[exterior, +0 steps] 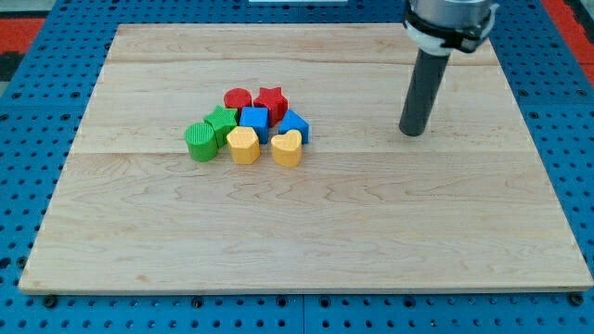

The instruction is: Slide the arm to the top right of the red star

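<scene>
The red star (pixel 271 100) sits at the top right of a tight cluster of blocks left of the board's middle. My tip (pixel 411 133) rests on the board well to the right of the star and slightly lower in the view, apart from every block. The rod rises to the view's top right. A red cylinder (pixel 238 99) touches the star's left side. A blue cube (pixel 254 121) and another blue block (pixel 293 124) lie just below the star.
A green star-like block (pixel 222 123) and a green cylinder (pixel 200 142) lie at the cluster's left. A yellow hexagon-like block (pixel 243 145) and a yellow heart (pixel 287 148) lie at its bottom. The wooden board (pixel 306 241) is edged by blue matting.
</scene>
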Motion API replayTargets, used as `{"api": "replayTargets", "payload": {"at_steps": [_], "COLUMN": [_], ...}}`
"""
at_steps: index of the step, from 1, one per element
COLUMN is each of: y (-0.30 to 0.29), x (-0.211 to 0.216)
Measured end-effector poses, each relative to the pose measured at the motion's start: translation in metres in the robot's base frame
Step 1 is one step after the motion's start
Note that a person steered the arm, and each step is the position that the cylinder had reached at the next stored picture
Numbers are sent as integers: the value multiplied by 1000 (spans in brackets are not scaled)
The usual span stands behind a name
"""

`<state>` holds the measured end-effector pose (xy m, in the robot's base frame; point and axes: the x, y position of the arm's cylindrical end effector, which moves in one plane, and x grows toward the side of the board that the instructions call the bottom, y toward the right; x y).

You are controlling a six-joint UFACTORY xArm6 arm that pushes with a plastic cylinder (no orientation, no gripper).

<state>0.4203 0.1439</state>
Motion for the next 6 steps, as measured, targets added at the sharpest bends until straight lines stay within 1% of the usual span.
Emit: {"api": "replayTargets", "payload": {"at_steps": [1,3,4,6], "y": [0,-4,-23,-44], "x": [1,-54,-78,-92]}}
